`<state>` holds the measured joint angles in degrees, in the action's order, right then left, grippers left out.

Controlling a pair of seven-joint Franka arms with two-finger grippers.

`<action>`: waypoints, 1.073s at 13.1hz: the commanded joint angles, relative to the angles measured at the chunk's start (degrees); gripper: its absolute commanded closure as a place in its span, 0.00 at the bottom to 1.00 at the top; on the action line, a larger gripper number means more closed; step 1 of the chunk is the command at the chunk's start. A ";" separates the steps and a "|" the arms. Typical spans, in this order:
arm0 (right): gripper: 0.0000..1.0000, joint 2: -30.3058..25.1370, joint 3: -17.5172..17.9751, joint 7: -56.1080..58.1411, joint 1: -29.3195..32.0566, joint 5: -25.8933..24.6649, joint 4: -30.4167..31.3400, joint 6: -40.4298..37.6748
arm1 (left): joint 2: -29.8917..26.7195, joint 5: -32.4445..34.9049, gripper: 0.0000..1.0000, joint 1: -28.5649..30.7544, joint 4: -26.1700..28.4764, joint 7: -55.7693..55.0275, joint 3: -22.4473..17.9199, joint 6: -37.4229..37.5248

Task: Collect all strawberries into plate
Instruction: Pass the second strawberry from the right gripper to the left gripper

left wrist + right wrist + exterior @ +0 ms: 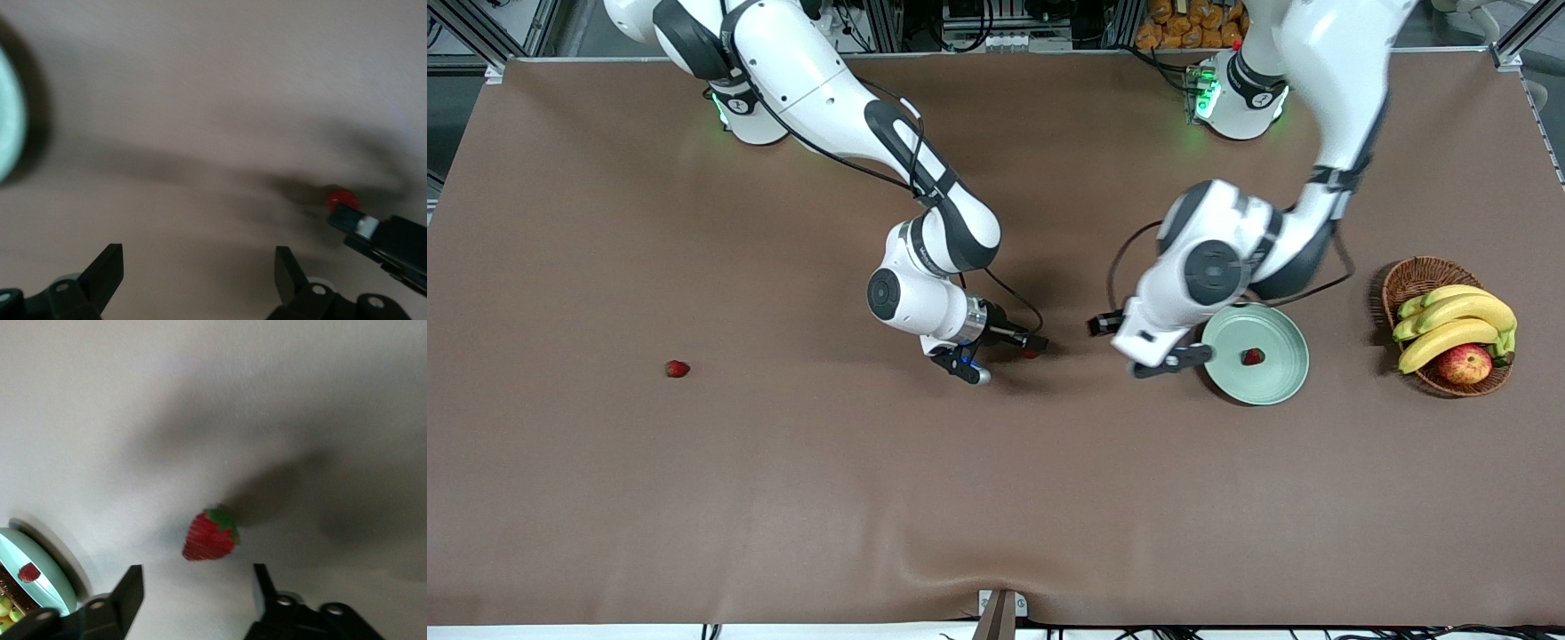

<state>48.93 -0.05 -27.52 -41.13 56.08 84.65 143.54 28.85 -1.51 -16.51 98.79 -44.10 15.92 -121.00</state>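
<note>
Nearest the front camera, one strawberry [678, 368] lies alone toward the right arm's end of the table [783, 498], its long axis along the table's length. A second strawberry [210, 535] lies mid-table just ahead of the right gripper [1009, 356], green cap tilted up and away from the fingers [130, 590]. Those fingers are spread wide, holding nothing. The third strawberry [1253, 356] sits in the plate [1276, 387], near its middle. The left gripper [1169, 354] hangs well above the table at the plate's rim, fingers [107, 270] wide apart and empty. A basket [1414, 276] of bananas [1454, 324] and an apple [1464, 363] stands at the left arm's end. Brown cloth covers the table.
</note>
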 commanded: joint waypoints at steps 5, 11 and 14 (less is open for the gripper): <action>0.00 -10.24 -0.74 0.71 18.51 -12.76 6.32 -17.02 | 8.49 0.01 0.00 -7.65 -6.41 -13.80 -0.53 -7.84; 0.00 -13.42 -0.74 8.39 33.47 -54.78 5.44 -31.29 | 15.97 0.36 0.00 -10.29 -10.29 -20.14 -1.41 -16.80; 0.00 -12.46 -0.74 24.66 40.58 -61.26 6.05 -31.57 | 17.73 2.21 0.00 -11.26 -10.29 -22.43 -3.08 -16.90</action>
<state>37.08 -2.04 -11.17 -5.34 -2.34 89.10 111.93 45.22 -1.04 -26.30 90.11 -63.54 14.02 -137.65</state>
